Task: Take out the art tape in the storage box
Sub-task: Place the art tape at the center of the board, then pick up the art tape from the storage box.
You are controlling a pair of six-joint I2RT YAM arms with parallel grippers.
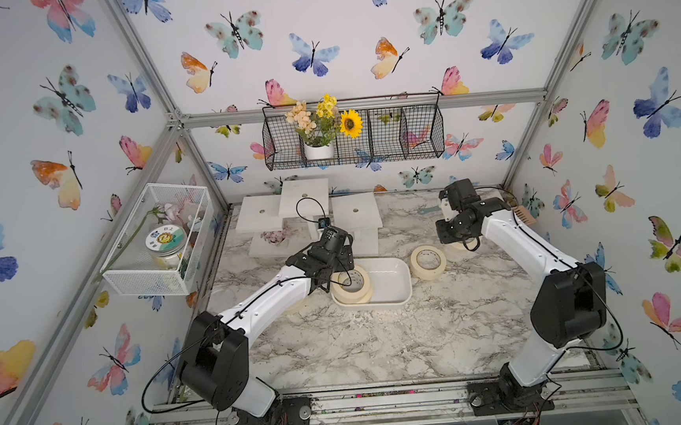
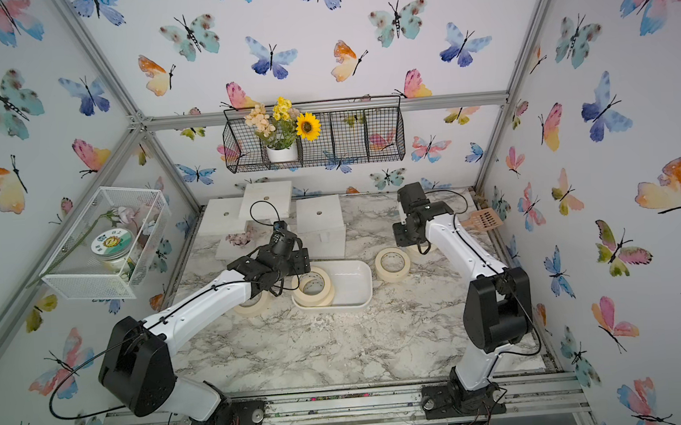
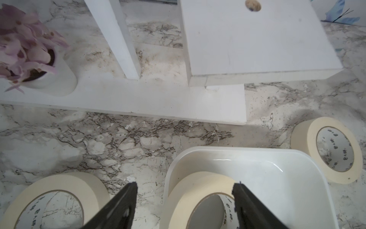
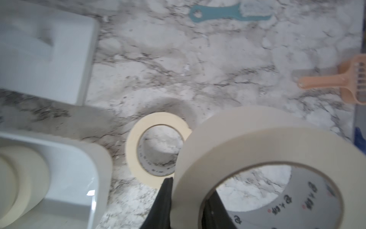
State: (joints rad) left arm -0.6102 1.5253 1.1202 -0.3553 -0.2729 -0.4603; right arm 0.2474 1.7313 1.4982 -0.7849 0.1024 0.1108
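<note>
ROLL BY ROLL: The robot's left gripper hangs with its jaws spread wide over the art tape remaining in the storage box. The tape looks like two cream rolls stacked slightly askew at the end of the box nearest that arm, though the wrist hides part of the pile in both top views. The right gripper pinches the wall of another roll, one finger in the core and one outside, over the marble tabletop just beside a loose roll lying flat outside the box. A further roll lies on the table on the box's other side. In the left wrist view, one finger sits outside the box wall and the other over the top roll itself. The pick likely goes best if the gripper shifts toward the box's empty half. There one finger can drop into the core and its partner come down outside the ring, where there is room. It should go only as deep as the top roll, close firmly and lift straight up, so that neither the lower roll nor the light box is dragged along.
</note>
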